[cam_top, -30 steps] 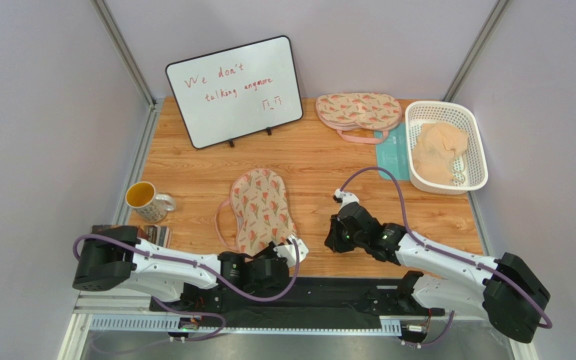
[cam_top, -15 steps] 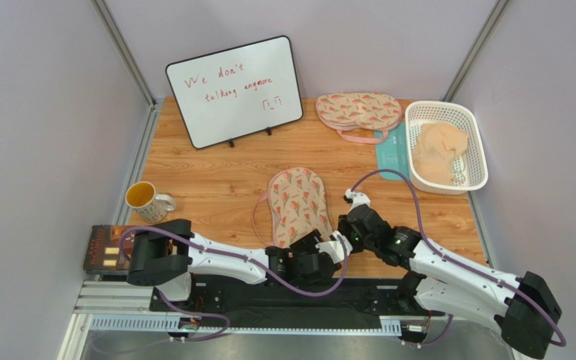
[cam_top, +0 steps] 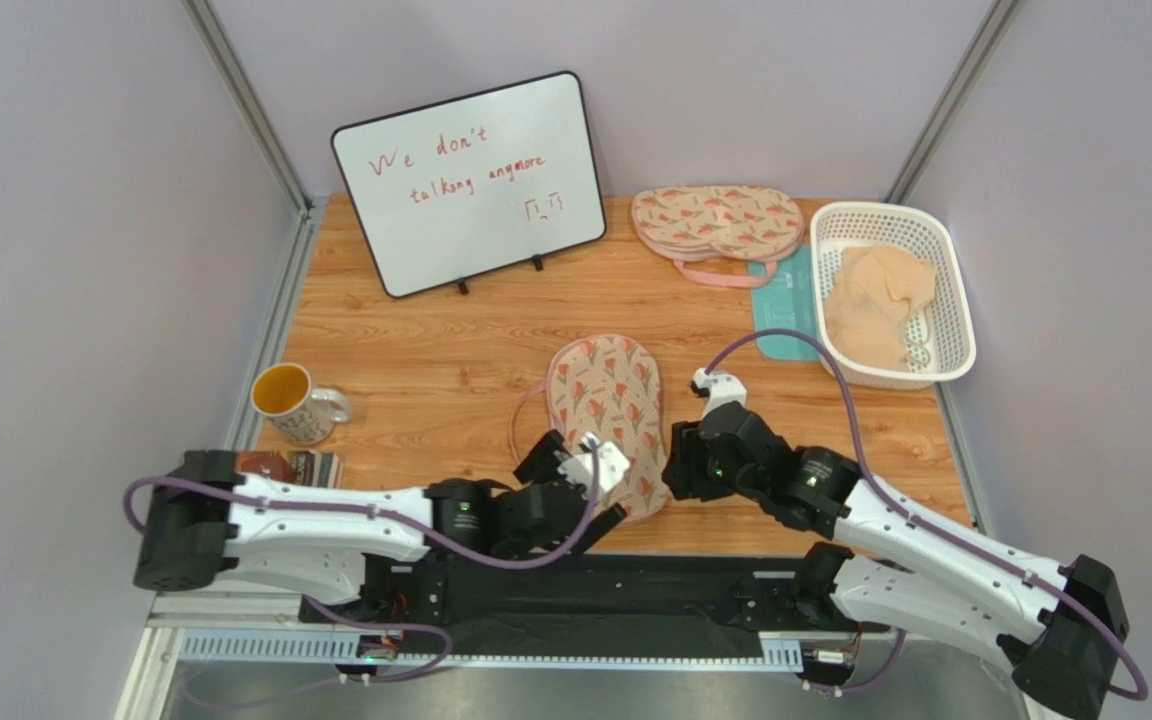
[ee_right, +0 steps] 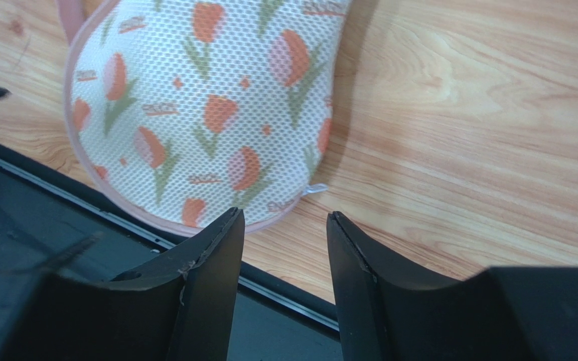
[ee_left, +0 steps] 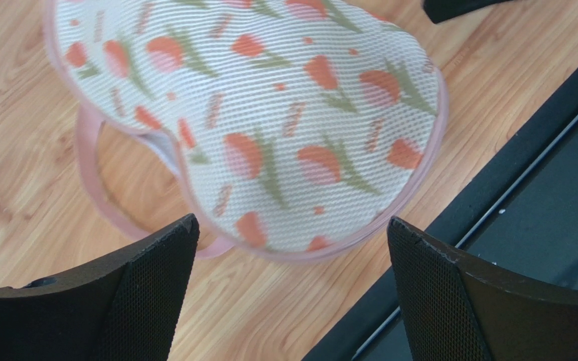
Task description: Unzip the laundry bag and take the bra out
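Top external: two laundry bags point(cam_top: 608, 405) point(cam_top: 717, 222), one basket point(cam_top: 875, 215).

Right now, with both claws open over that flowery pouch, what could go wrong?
1. Neither the left claw nor the right claw holds the laundry bag, which lies at the near edge of the table; a nudge might push it onto the black rail.
2. The likely zipper tab is tiny; the right claw may pinch mesh instead.
3. The claws sit close together and could collide.

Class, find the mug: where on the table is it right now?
In the top view, the mug stands near the left edge of the table, in front of the whiteboard and left of the nearer laundry bag.
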`<state>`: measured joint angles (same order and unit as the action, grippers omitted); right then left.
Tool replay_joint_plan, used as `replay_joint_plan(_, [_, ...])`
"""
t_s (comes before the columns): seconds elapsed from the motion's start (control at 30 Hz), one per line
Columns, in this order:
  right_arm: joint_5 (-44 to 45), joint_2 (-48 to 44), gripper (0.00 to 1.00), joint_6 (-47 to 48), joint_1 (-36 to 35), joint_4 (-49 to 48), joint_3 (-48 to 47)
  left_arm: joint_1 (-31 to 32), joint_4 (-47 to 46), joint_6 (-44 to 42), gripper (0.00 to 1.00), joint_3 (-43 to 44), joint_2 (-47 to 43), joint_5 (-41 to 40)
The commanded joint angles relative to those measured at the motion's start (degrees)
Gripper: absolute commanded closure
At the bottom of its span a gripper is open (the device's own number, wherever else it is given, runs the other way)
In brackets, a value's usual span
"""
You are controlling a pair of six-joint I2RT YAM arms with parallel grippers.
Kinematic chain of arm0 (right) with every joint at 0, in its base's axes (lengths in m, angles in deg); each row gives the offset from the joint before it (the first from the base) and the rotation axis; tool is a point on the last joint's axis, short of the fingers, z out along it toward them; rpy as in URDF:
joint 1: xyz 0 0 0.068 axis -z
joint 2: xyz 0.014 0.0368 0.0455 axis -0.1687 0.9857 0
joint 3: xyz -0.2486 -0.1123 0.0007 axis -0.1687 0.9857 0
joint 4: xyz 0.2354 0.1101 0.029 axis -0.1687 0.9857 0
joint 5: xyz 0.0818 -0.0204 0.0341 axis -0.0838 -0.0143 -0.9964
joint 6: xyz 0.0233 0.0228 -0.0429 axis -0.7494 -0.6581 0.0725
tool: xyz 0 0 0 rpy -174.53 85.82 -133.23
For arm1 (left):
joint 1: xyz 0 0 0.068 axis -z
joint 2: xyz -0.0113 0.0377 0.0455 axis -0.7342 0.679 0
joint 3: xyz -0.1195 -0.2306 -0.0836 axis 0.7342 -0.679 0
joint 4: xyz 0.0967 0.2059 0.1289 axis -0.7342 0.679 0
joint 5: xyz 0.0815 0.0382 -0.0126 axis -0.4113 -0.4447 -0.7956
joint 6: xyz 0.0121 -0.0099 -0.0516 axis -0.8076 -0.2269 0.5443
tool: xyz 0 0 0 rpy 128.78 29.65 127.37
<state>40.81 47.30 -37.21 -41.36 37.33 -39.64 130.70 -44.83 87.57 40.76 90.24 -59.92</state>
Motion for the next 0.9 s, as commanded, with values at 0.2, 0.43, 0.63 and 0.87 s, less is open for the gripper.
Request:
replay_joint_plan(0.2, [6.9, 12.6, 0.5, 1.5, -16.0, -3.2, -16.7, -24.1, 12.8, 6.0, 0.0, -3.5, -31.3, 15.4])
replay_joint_plan(0.43, [12.0, 30.1, 0.5, 3.1, -24.2, -3.3, -28.1, -34.5, 24.1, 11.7, 0.0, 4.4, -23.1, 16.8])
replay_joint_plan(0.63, [13.4, 38.8, 0.49, 4.0, -25.6, -2.8, -32.9, -39.3, 31.0, 7.1, 0.0, 12.6, -21.0, 18.5])
replay_joint_plan(0.87, [15.0, 44.6, 0.5, 3.6, -25.7, -0.7, -34.2, -45.6, 30.3, 1.4, 0.0, 12.3, -22.8, 21.6])
